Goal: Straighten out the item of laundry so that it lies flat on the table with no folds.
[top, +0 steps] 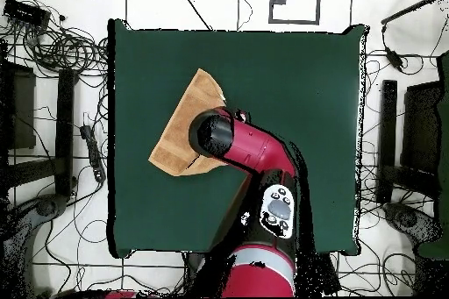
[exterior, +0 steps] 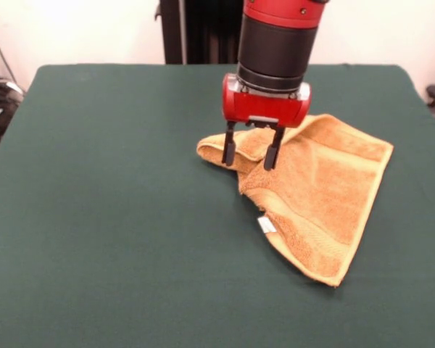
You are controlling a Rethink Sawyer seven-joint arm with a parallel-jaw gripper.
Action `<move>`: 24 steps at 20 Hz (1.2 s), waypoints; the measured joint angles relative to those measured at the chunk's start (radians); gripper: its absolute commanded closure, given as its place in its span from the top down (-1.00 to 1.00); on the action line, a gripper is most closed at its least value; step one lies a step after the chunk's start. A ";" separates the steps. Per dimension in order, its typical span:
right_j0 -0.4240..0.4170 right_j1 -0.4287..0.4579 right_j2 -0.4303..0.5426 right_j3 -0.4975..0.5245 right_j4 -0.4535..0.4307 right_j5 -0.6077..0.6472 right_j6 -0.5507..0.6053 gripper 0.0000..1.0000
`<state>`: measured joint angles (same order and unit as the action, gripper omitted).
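The orange-yellow towel (exterior: 326, 192) lies folded over on the green table (exterior: 116, 217), right of centre, with a bunched corner at its left end and a small white tag (exterior: 266, 225) on its near edge. My gripper (exterior: 251, 154) hangs open well above the table near the white tag, both fingers spread, with nothing between them. In the overhead view the towel (top: 180, 129) shows as a wedge left of centre on the table (top: 298, 85), and the arm's head (top: 210, 133) hides the gripper and the towel's right part.
Cables and stands (top: 61, 50) crowd the floor round the table. The arm's body (top: 263, 190) reaches over the table's lower middle in the overhead view.
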<state>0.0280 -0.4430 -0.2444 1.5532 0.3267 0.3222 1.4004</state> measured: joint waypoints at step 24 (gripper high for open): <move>-0.012 -0.011 0.012 0.055 -0.022 0.000 0.000 1.00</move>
<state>0.0162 -0.4538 -0.2321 1.6083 0.3048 0.3222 1.4004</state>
